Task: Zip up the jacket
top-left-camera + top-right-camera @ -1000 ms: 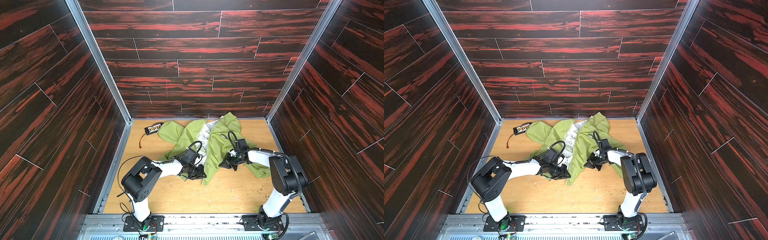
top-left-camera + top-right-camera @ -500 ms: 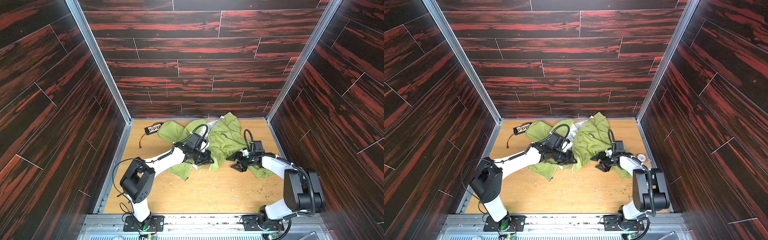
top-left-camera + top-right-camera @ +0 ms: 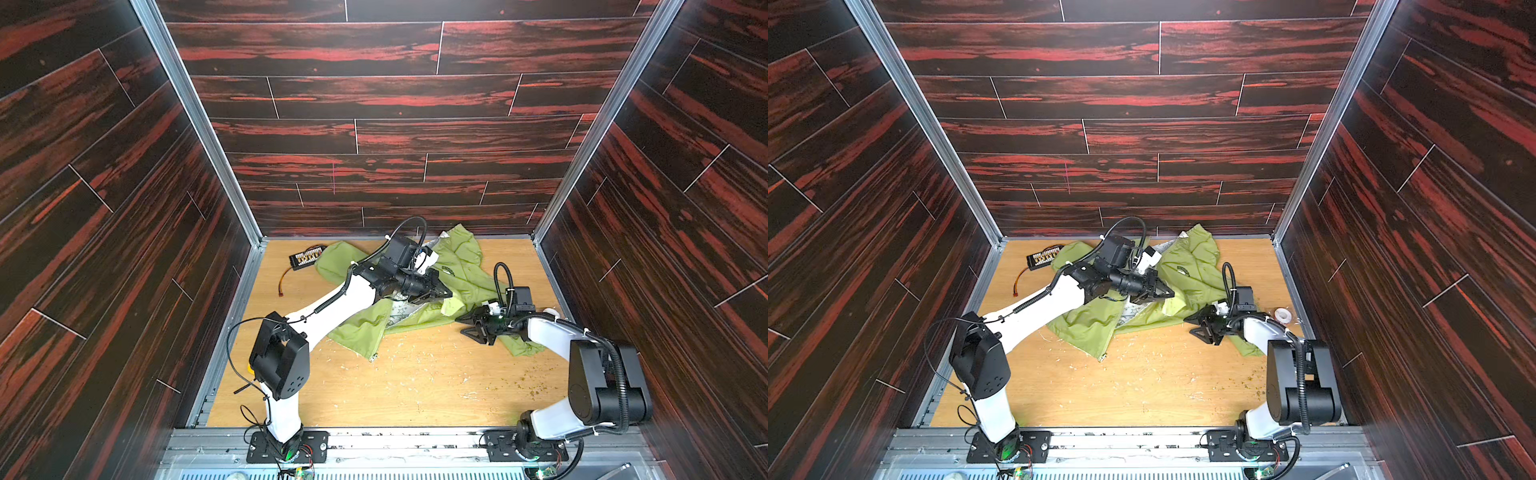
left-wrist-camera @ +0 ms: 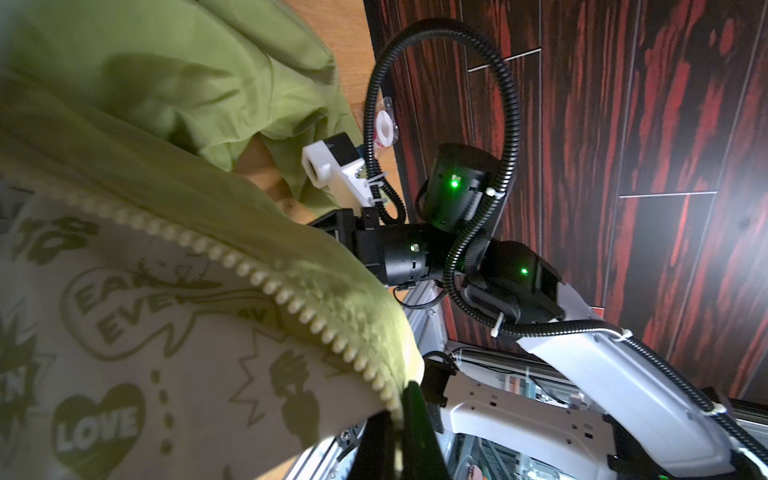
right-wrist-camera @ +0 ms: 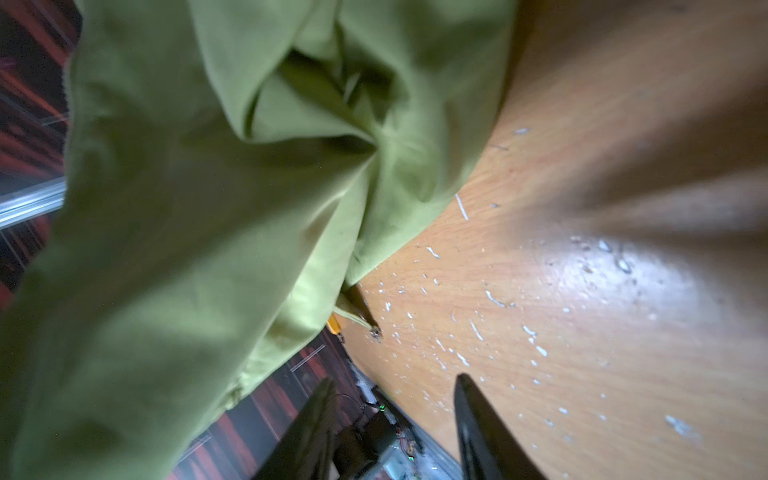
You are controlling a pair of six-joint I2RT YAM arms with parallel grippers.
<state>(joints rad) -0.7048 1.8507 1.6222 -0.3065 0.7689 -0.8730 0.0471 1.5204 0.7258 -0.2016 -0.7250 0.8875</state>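
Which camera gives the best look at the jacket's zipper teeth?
The left wrist view: the zipper teeth run close-up along the jacket edge beside the printed lining, into the shut left tool. In both top views the teeth are too small to see. The right wrist view shows blurred green fabric, no teeth.

Jacket [image 4: 166,124]: olive-green, rumpled, its pale lining [image 4: 124,332] with printed hearts and "LOVE" turned outward.
Zipper teeth [image 4: 266,282]: a single pale row along the jacket's folded edge.
Left gripper [image 4: 401,419]: dark fingers closed on that edge.
Right arm [image 4: 515,286]: black joints, green lights and a ribbed cable [image 4: 513,104], just beyond the jacket.
Tape roll [image 4: 384,124]: white, on the wooden table [image 4: 332,25] beside the jacket.
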